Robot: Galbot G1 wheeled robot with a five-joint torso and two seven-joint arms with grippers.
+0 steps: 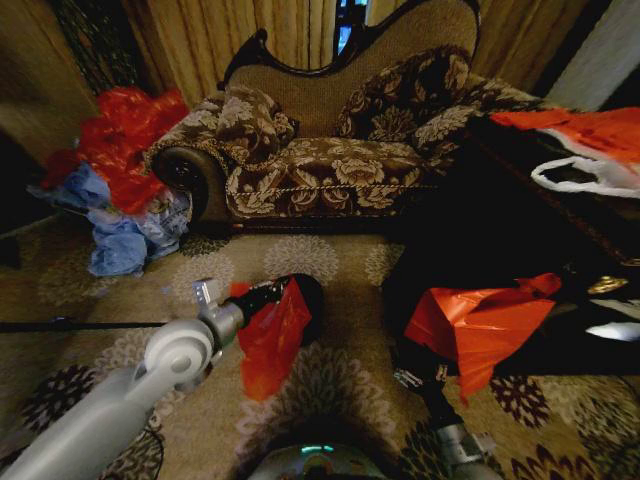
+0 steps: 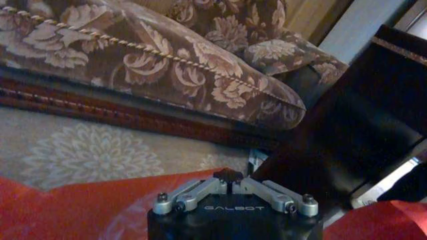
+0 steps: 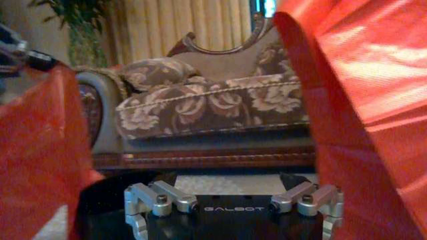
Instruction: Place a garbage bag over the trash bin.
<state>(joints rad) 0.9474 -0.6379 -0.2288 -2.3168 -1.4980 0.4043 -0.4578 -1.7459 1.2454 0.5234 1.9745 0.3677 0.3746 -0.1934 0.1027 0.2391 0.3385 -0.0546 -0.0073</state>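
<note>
We note the floral sofa (image 1: 330, 150) at the back of the patterned carpet (image 1: 330, 260). In front of it the black trash bin (image 1: 300, 290) lies on the carpet, the red garbage bag (image 1: 272, 340) hanging from the left gripper. Left gripper (image 2: 229, 176) is pinched together on the bag's edge. Right gripper (image 3: 233, 207) sits spread apart beside red plastic.

Left arm (image 1: 110, 410) clad in smooth grey shell with round elbow joint, black forearm section, silver bracket at wrist, left gripper (image 2: 230, 186) black-bodied, "GALBOT" lettered, silver linkage bars fixed with dark screws, right gripper (image 3: 233, 212) built alike
</note>
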